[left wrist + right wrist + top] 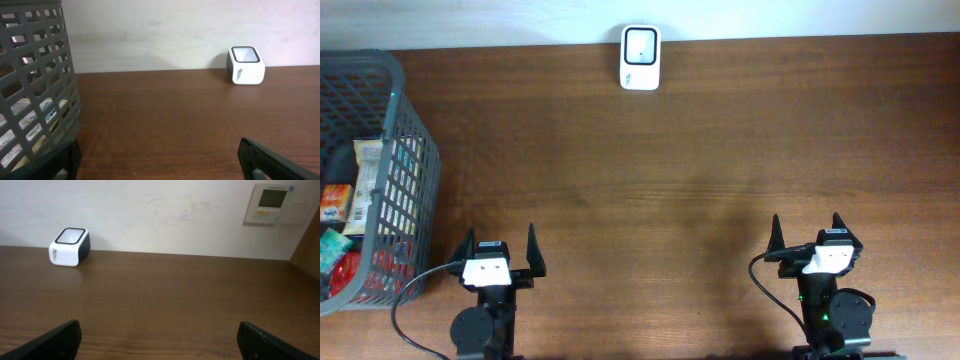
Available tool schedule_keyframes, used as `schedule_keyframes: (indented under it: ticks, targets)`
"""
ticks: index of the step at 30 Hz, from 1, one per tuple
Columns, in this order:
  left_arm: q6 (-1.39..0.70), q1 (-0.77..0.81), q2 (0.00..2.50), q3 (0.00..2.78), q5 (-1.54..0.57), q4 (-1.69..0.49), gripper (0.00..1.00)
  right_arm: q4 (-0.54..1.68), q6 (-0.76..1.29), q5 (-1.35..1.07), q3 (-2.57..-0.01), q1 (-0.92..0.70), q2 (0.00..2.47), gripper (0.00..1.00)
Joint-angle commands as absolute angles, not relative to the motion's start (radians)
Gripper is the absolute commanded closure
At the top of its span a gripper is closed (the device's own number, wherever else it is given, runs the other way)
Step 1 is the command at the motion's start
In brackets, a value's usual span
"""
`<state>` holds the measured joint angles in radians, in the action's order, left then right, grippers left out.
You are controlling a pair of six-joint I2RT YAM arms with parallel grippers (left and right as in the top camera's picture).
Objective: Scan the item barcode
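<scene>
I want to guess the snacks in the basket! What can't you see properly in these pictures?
- Overhead: the packets in the basket are partly cut off by the left edge; no barcode is readable.
- Left wrist: the basket's mesh mostly hides them.
- Wrist views: lettering on the scanner is too small.
- Right wrist: buttons on the wall panel are too small.

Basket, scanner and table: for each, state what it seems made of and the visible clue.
Basket: matte grey plastic, likely; moulded grid of square holes. Scanner: smooth white plastic, probably, with a dark-rimmed window on top; rounded shell. Table: brown wood or wood-look laminate, slight sheen; grain streaks fit either.
</scene>
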<state>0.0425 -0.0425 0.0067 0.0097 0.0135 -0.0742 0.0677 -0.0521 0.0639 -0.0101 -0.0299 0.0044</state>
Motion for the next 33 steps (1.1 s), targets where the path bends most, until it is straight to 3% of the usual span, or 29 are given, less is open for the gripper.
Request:
schedule_keyframes:
  ticks: [1, 27, 33]
  targets:
    - [0.061, -0.049, 0.007, 0.009, -0.011, -0.084, 0.01, 0.075, -0.051, 0.091, -0.006, -0.04, 0.006, 0.02]
    - [0.121, -0.049, 0.007, 0.009, 0.022, -0.083, 0.01, 0.075, -0.051, 0.094, -0.006, -0.039, 0.005, 0.01]
    - [0.117, -0.049, 0.007, 0.009, -0.035, 0.016, 0.01, 0.068, -0.051, 0.091, -0.006, -0.039, 0.005, 0.01]
